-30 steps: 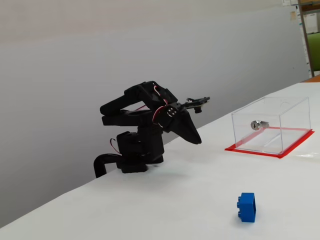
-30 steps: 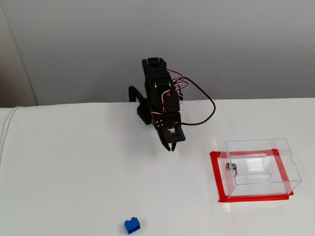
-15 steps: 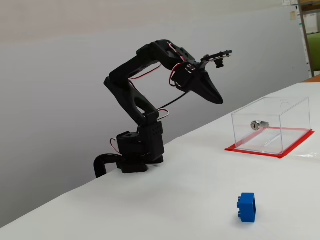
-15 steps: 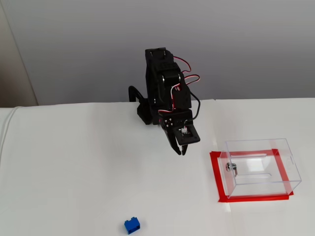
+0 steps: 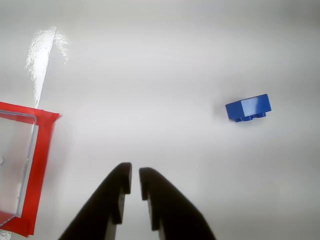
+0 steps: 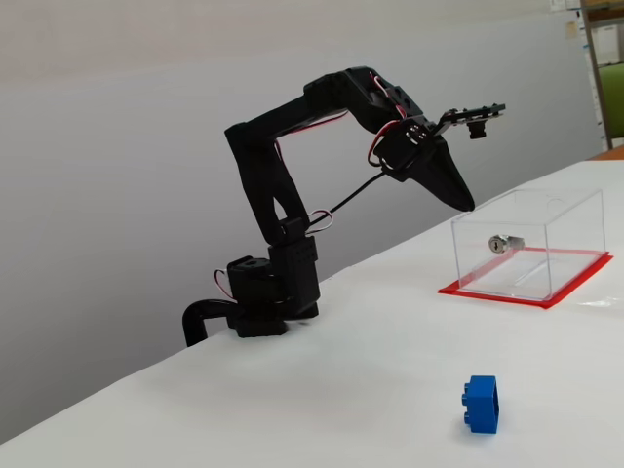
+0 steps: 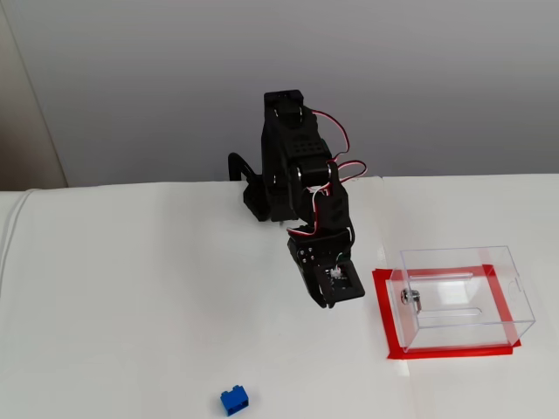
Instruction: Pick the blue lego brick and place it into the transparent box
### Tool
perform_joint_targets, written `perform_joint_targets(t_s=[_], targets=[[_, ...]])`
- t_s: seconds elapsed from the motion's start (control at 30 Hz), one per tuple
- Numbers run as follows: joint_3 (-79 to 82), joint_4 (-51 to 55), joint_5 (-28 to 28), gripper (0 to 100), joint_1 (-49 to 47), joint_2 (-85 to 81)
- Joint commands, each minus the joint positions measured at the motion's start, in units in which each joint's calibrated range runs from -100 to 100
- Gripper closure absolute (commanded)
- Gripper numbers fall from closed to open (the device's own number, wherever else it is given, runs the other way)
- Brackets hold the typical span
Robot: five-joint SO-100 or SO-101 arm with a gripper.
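Hovering above the white table (image 6: 292, 390), clear of its surface, with gripper (image 5: 135, 172) tips nearly together, only a thin slit between the two black fingers (image 5: 112, 192), nothing held. Seen in the wrist view rising from the bottom edge, pointed toward 12 o'clock. Lying at about 2 o'clock from those tips, well apart: the blue lego brick (image 5: 248, 108), tipped on its side with studs facing down-screen, resting on bare table. Sitting at 9 o'clock against the left edge of that view: a corner of the transparent box (image 5: 17, 165) on its red base (image 5: 42, 165). Viewed from the side camera, gripper (image 6: 466, 203) raised near the box's (image 6: 531, 244) upper left corner, silver lock (image 6: 504, 243) on the near wall, brick (image 6: 482, 404) toward 6 o'clock, near the front. From the high camera, brick (image 7: 234, 399) at 7 o'clock from the gripper (image 7: 328, 302), box (image 7: 463, 297) at 3 o'clock, just beside the arm (image 7: 297, 183).
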Motion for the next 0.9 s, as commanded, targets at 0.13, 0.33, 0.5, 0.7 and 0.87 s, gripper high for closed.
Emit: perform_joint_targets(t_s=[0.13, 0.33, 0.5, 0.7, 0.87], targets=[[-4.3, -0.5, 0.0, 98, 1.8, 0.3], [-1.1, -0.8, -1.1, 98, 4.8, -0.4], [0.9, -0.1, -4.2, 98, 12.5, -0.6], [0.7, -0.1, -4.2, 98, 19.9, -0.6], [0.9, -0.1, -4.2, 98, 22.1, -0.6]])
